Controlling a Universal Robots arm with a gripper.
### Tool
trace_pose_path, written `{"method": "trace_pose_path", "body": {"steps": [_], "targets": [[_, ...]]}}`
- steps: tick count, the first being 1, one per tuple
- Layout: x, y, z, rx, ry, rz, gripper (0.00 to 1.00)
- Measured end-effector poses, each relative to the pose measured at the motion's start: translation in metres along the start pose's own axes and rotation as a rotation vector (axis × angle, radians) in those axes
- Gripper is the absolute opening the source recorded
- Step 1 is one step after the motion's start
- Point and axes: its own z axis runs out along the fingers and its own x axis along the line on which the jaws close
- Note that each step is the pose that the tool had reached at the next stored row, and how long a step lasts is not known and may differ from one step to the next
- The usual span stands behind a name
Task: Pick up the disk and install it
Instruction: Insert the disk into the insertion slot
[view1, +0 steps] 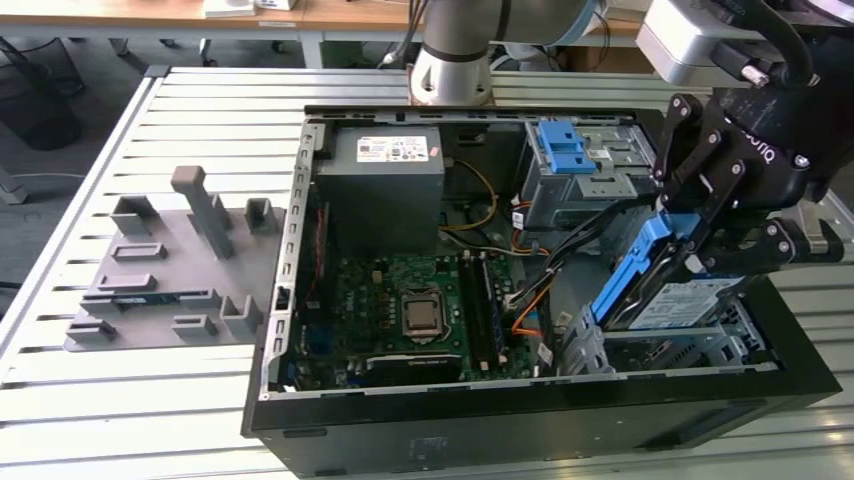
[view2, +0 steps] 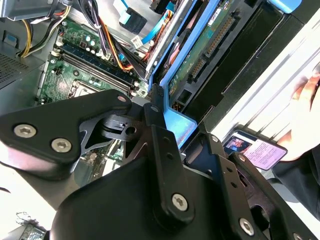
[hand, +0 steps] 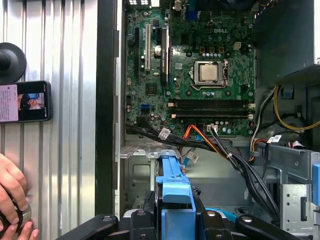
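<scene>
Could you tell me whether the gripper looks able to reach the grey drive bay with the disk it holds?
Probably yes. The gripper, shut on the disk, hangs right over the drive bay, whose top is open. The cables lie off to the exterior view's left of it.

Silver disk in blue frame; green motherboard; grey ribbed table; black case.
</scene>
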Motion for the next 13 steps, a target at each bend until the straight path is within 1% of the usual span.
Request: {"method": "trace_pose_path", "body": {"steps": [13], "targets": [[0.0000, -0.0001, 0.0028, 0.0000, 0.0000, 0.000, 0.36]]}}
